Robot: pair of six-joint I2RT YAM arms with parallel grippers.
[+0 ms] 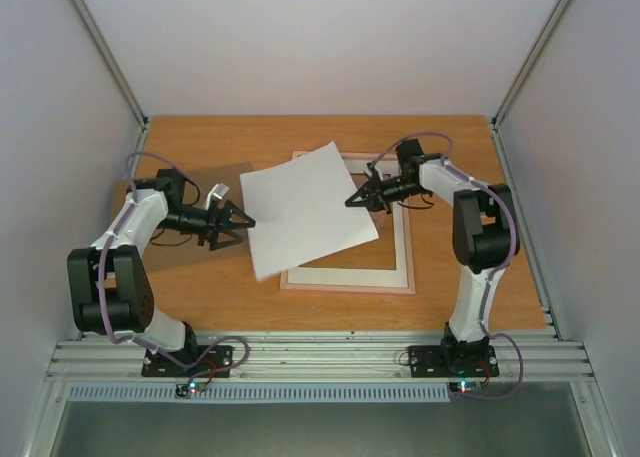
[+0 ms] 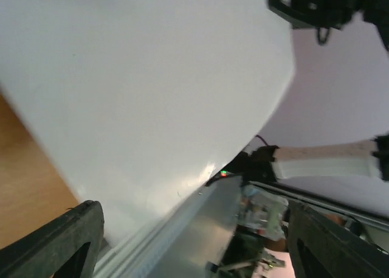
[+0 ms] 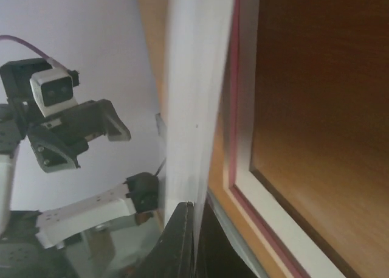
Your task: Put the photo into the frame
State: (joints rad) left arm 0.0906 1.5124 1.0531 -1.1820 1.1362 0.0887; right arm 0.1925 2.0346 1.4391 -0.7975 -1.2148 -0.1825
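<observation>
Wooden table (image 1: 200, 142) inside white walls, metal rail along the near edge. The frame (image 1: 345, 287) lies flat right of centre, pink rim out, white mat (image 1: 400, 247) inside it; its right and near sides are uncovered. The photo (image 1: 305, 207) shows only a plain white face from above. It is turned out of square with the frame, covering the frame's left and far part, and its near-left corner juts over bare table. The right gripper (image 1: 352, 199) is clamped on the photo's right edge. In the right wrist view the sheet (image 3: 194, 77) runs edge-on out of the closed fingers (image 3: 185, 241), with the pink rim (image 3: 234, 107) just beside it. Whether the sheet rests on the rim there I cannot tell. The left gripper (image 1: 240, 222) sits at the photo's left edge with jaws spread wide, gripping nothing. From the left wrist the white sheet (image 2: 152, 89) fills most of the view, and the two dark fingers (image 2: 55, 241) stand far apart low in the picture. A brown backing board (image 1: 170, 255) lies on the table under the left arm, well clear of the frame. Open table lies far of the frame, and a strip near of it. Both arms reach in from either side, so the sheet's left and right edges are crowded, while its far and near edges are free.
</observation>
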